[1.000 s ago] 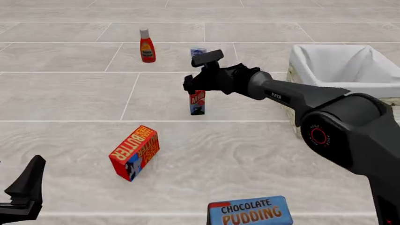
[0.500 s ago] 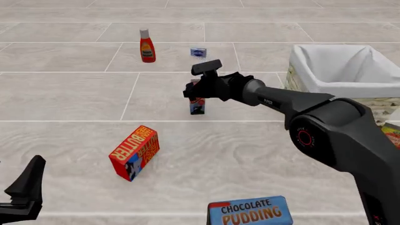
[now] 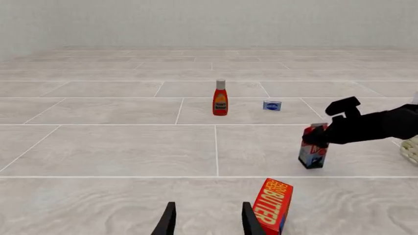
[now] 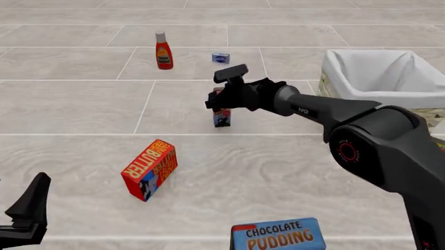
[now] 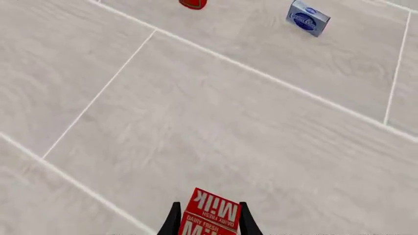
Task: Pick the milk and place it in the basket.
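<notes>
Sitting off to the right of the milk [image 4: 221,115] is the basket [image 4: 334,99], cream wicker with a white cloth liner, by far the biggest thing on the desk [image 4: 83,104]; part of it is blocked by the right arm in the front view. Next in size, a blue "CHOCOLATE PUDDING" box [image 4: 278,235] is seen well nearer the camera than the milk, cut off by the frame edge. A red "BUTTER" box [image 4: 149,169] is tilted, nearer than the milk and to its left, well apart from it.

The milk itself is gripped around its top by the right pincer [image 4: 220,99]; in the right wrist view the carton's red "Milk" top [image 5: 209,211] is seen squeezed between the two fingers [image 5: 172,220], touching both. Whether its base is touching the desk can't be told for sure; in the left wrist view it looks slightly tilted [image 3: 313,152].

The left pincer [image 3: 206,221] is parked low, well nearer than the milk and left of it, fingers spread with nothing between them.

A red sauce bottle [image 4: 163,51] is stood upright beyond the milk, to its left. Smallest, a little blue-and-white packet [image 4: 220,58] is found just beyond the milk.
</notes>
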You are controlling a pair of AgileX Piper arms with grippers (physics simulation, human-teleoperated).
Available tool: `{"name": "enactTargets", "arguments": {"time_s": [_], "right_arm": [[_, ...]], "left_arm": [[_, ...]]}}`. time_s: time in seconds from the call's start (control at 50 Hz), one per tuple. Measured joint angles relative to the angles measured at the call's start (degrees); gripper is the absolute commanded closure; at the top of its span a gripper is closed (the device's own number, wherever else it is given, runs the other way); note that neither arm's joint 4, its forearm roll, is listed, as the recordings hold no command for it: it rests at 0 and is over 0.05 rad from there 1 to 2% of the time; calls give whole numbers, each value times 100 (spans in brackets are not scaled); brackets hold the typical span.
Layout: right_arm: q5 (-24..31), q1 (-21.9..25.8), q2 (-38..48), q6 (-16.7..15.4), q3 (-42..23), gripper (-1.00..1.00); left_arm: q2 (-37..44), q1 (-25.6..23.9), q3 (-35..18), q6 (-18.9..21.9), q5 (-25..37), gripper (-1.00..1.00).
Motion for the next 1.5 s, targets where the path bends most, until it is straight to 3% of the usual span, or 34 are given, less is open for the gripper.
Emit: {"name": "enactTargets", "arguments": {"time_s": [1.5], "right_arm": [[-540, -115, -3257, -654, 2257, 100]], "left_arm": [[0, 0, 0, 0, 0, -100]]}}
